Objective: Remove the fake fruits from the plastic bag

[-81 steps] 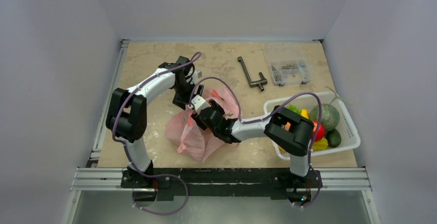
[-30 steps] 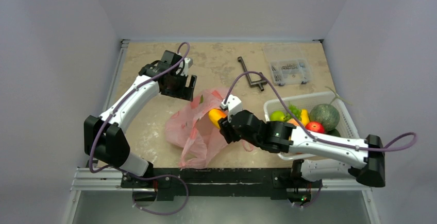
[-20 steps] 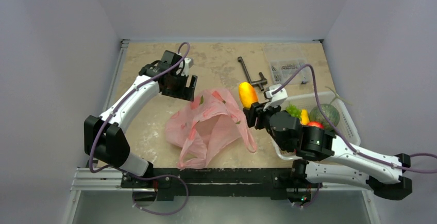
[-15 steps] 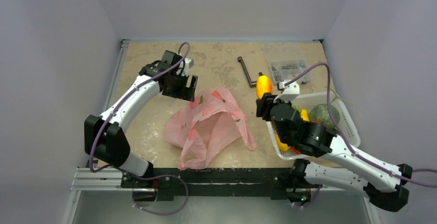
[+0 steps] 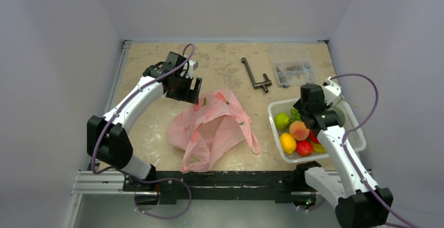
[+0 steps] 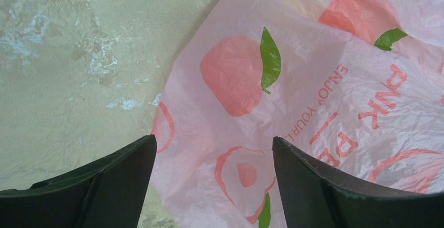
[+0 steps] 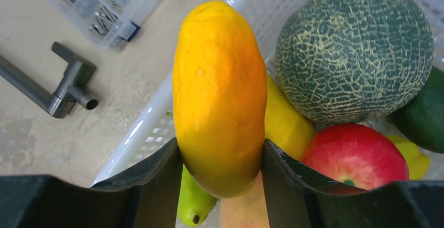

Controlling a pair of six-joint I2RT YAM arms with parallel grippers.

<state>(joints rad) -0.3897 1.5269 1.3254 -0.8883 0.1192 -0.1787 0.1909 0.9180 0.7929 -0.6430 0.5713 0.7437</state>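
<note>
The surface [image 5: 220,60] carries the plastic bag [image 5: 212,128] near its middle, lying slack and crumpled, with what looks like a loop handle trailing to the near right. It is thin printed film, so I judge it almost weightless, soft and slippery. It will slide and lift with anything pulled from it unless one side is pinned. The best hold looks to be a bunched fold at the far-left corner or a handle, pinched flat rather than poked. Whether any fruit remains inside I cannot tell, as the film shows no clear bulge.

To the right stands the white basket [image 5: 275,127], stiff lattice plastic, holding fake fruits that are out of the bag. The largest is the netted green melon [image 7: 356,52].

The orange-yellow mango [image 7: 220,81] hangs over the basket near its left rim, clamped across its lower belly by the right fingers [image 7: 293,186]. Its smooth skin could slip, and the grip sits low on a long body, so it may tip.

Smaller are a red apple [image 7: 356,157], the peach [image 5: 299,130] and the lime-green apple [image 5: 282,120]. All look hard, glossy and light. Round ones will likely roll or squirt from a pinch, so a hold across the widest part suits them.

The left fingers [image 6: 104,186] stand wide apart, holding nothing, just above the bag's far-left corner.
</note>
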